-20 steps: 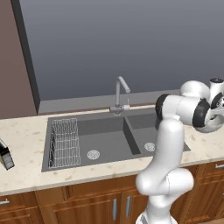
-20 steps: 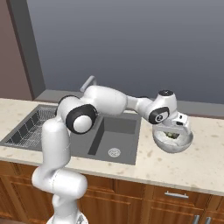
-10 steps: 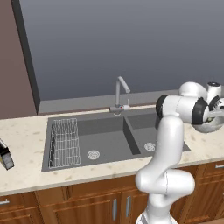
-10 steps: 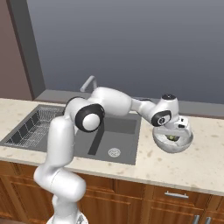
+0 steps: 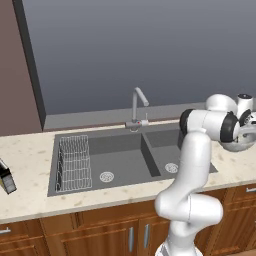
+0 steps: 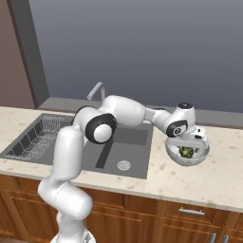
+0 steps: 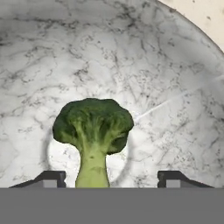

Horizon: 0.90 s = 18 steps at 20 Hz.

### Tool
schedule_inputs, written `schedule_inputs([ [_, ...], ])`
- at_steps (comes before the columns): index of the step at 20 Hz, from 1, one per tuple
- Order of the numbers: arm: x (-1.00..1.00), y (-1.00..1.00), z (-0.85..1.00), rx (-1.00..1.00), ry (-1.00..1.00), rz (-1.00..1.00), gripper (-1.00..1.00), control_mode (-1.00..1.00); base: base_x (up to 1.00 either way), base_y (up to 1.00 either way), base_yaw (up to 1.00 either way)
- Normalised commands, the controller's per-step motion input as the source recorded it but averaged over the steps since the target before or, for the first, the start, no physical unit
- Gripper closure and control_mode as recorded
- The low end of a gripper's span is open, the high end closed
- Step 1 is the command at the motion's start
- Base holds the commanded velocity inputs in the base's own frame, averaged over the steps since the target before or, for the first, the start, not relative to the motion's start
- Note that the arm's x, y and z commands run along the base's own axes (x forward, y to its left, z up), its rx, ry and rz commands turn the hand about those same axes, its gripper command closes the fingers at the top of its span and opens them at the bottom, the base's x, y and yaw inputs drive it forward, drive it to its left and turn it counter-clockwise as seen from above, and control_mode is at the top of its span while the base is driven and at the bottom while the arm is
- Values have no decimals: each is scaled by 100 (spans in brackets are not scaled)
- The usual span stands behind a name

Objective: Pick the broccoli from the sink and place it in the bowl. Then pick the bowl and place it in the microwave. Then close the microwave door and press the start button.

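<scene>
The end effector (image 7: pixel 107 177) points straight down into the bowl (image 7: pixel 175 87), its two dark fingertips (image 7: pixel 51 177) spread wide apart with open space on both sides of the broccoli (image 7: pixel 92 131). Neither fingertip touches the floret. The broccoli lies in the middle of the bowl's floor, its dark green head pointing away from the fingertips and its paler stem running back between them.

From the right base view, the end effector (image 6: pixel 192 142) hangs just above the bowl (image 6: pixel 187 155), which sits on the pale speckled desk (image 6: pixel 209 178) to the right of the sink (image 6: pixel 128 152). A spot of green, the broccoli (image 6: pixel 186 152), shows inside the bowl. The white arm reaches across the right basin from the lower left of this view to get there.

From the left base view, the arm's wrist covers most of the bowl (image 5: pixel 240 146) at the far right edge, and the end effector's fingers are hidden there. The dark grey sink (image 5: pixel 125 160) has two basins, each with a round silver drain. A wire rack (image 5: pixel 74 162) stands in the left basin, and a chrome faucet (image 5: pixel 137 107) rises behind the divider. A small dark object (image 5: pixel 6 176) lies on the desk at the far left. Wooden cabinets (image 5: pixel 100 232) run below the desk.
</scene>
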Motion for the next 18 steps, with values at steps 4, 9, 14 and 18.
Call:
schedule_inputs([
  [4,0,-6,26,1,0,0,-100,-100,0,0,0],
  [9,0,44,55,-6,0,3,-100,-100,0,0,0],
  [14,-5,69,10,-15,2,12,-100,-100,0,0,0],
  [18,-6,35,-12,-11,2,13,-100,-100,0,0,0],
])
